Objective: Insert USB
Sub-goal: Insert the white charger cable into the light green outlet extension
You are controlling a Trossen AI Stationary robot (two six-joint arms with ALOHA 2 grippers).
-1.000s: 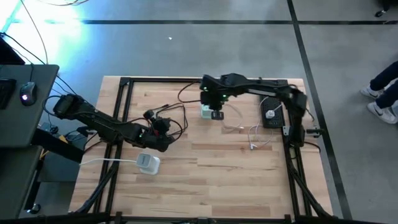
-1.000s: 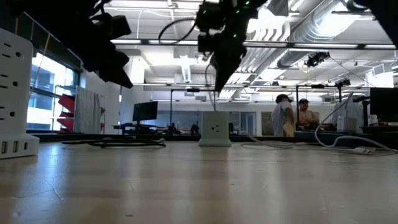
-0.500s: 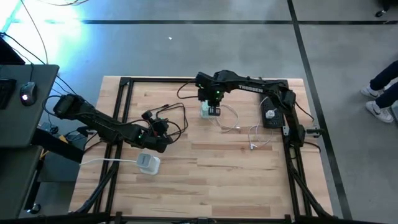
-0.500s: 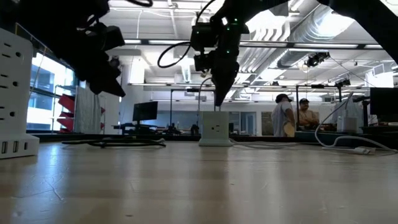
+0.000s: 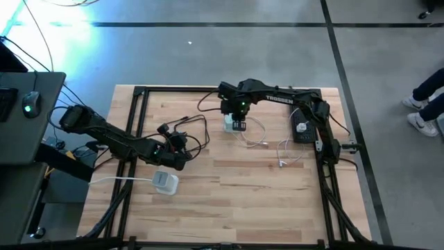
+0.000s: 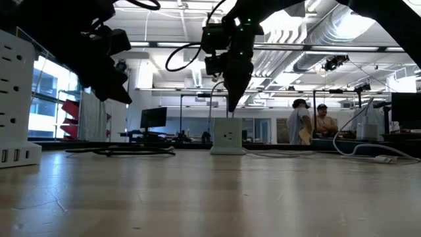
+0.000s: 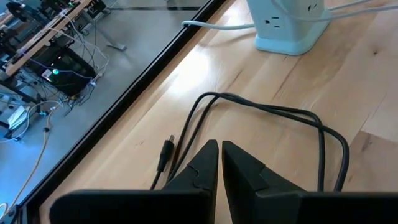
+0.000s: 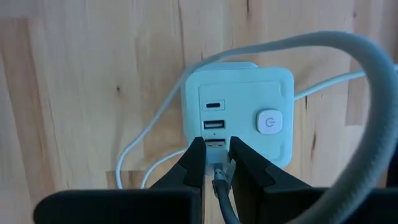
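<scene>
I see the wooden tabletop (image 5: 229,187) with both arms over it. My right gripper (image 8: 216,163) hangs straight above the pale green power cube (image 8: 239,118) near the far middle of the tabletop, its jaws clenched on the USB plug (image 8: 219,177), whose grey cable runs back between them. The plug's tip sits at the cube's top face, right at the lowest of the three ports beside the round power button (image 8: 268,122); I cannot tell whether it is seated. My left gripper (image 7: 219,163) hovers low over the left part of the tabletop, jaws clenched on nothing, above a loop of black cable (image 7: 267,118) with a loose black plug (image 7: 165,152) lying beside it. A white power strip (image 5: 165,182) lies nearer the front edge.
</scene>
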